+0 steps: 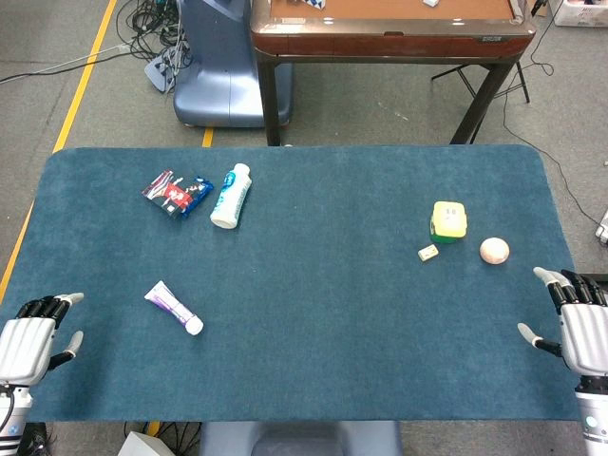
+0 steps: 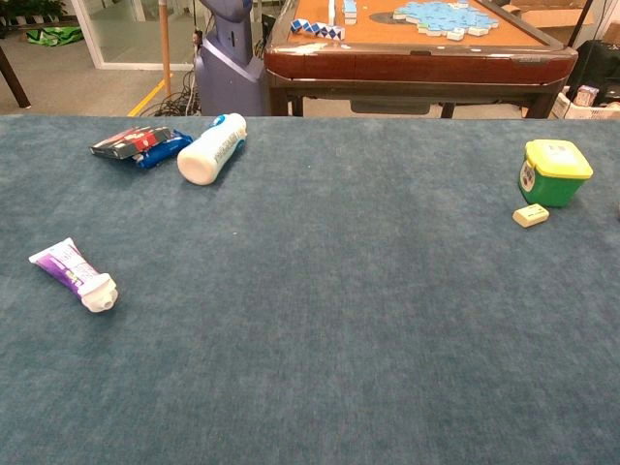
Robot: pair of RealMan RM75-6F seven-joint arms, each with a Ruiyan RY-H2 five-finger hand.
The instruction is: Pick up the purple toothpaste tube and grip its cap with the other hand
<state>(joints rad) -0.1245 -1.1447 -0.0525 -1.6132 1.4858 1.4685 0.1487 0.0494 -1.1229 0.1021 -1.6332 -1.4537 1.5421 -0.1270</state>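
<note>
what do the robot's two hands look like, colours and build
Only the head view shows them. The left hand has a pale silver-grey ribbed back plate, black finger segments and light grey fingertips. The right hand is built the same: silver-white back plate, black fingers, pale tips, on a cylindrical silver-grey wrist. A black cable is visible at the left wrist.

silver left hand cut by head view's left edge, silver right hand by its right edge, both unseen from the chest view
</note>
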